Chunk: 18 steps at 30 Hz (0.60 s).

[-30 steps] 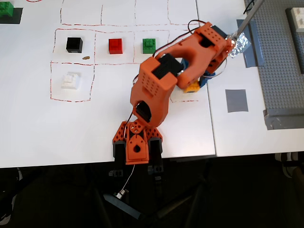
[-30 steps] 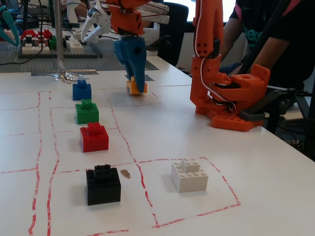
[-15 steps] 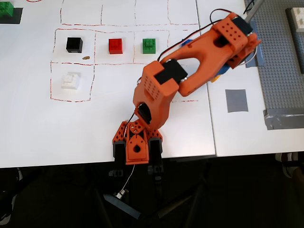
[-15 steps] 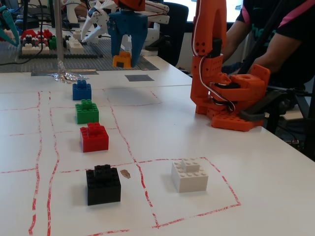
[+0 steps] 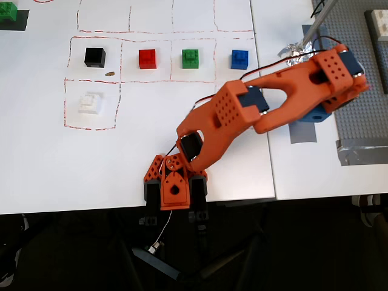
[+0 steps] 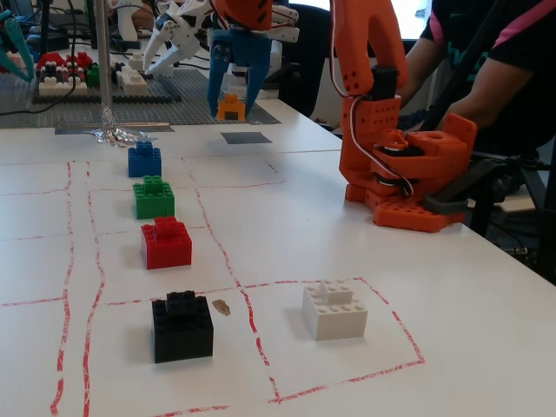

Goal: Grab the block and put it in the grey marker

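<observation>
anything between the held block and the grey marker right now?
Nothing. In the fixed view the block, held in the hand, hangs over the grey marker with only air between them. Overhead, the arm hides most of the marker.

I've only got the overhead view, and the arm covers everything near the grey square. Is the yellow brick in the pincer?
Observer: Yes. In the fixed view the orange-yellow brick is gripped in the blue pincer.
Operator: Is it down on the table?
Observer: No, it hangs clear of the table, with a gap showing under it.
Operator: And the grey square patch?
Observer: The grey square patch lies flat with nothing on it. It appears lower in the fixed view than the brick and slightly to the right.
</observation>
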{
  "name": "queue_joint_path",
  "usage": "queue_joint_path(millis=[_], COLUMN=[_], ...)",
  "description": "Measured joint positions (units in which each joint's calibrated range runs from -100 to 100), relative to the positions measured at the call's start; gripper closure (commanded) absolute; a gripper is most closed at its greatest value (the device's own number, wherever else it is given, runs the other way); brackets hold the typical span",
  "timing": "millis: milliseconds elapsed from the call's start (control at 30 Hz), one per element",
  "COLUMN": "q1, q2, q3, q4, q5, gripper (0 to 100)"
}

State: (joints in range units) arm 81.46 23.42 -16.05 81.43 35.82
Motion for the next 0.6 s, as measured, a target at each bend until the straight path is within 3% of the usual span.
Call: queue_joint_path(millis=[333,533,600], q1=[6.78,7.68,7.58], q2=[8.08,10.06,10.06], q3=[-5.86,-5.95,-5.95], q4=[0.00,-0.16,-0.80], q5=[7.62,9.47,9.57], gripper=[100,100,88])
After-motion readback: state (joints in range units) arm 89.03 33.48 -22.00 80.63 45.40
